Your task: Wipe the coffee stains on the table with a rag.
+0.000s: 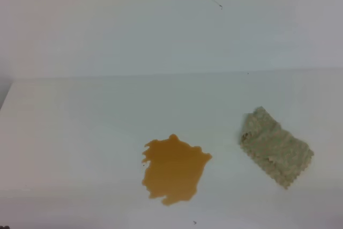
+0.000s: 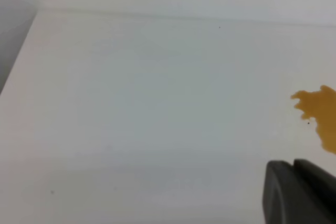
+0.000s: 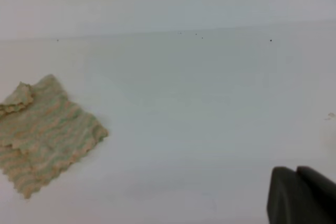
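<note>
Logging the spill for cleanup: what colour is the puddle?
Orange-brown coffee stains on the white table; clearest in the exterior high view.

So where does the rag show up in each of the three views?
Exterior high: the rag lies right of centre, to the right of the coffee stains and apart from them.
Left wrist: not in view; only an edge of the stains shows at the right border.
Right wrist: at the left edge, one corner folded over.
Shared landmark: the table's far edge.

orange-brown coffee stains (image 1: 173, 170), beige-grey rag (image 1: 275, 147)
</note>
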Controlling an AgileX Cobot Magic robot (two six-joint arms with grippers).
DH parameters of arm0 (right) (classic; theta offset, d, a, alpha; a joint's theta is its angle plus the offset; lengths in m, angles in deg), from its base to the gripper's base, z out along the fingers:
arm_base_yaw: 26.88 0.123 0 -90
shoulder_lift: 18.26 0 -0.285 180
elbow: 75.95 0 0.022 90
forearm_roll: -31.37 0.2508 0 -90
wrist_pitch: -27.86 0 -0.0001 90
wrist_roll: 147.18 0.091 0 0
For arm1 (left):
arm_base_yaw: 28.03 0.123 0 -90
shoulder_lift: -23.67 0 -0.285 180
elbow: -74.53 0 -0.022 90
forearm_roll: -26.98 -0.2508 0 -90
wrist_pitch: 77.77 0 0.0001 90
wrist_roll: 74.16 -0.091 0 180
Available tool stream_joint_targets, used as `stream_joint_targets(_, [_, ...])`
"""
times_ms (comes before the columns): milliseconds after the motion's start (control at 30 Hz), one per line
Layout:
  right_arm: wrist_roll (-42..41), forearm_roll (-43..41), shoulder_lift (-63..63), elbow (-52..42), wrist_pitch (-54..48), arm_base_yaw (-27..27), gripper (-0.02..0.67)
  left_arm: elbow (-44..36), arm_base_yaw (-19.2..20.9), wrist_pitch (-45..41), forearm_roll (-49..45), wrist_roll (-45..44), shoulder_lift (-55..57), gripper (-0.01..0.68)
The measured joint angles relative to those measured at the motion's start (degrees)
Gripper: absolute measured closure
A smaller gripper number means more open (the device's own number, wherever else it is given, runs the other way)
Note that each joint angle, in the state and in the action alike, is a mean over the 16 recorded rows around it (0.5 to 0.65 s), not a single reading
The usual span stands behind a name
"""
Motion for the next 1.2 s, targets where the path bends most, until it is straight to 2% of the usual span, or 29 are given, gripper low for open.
stream_joint_targets(1200, [0.00, 0.00, 0.00, 0.00, 0.00, 0.00, 0.652, 0.00, 0.00, 0.00, 0.00, 0.00, 0.00, 0.674])
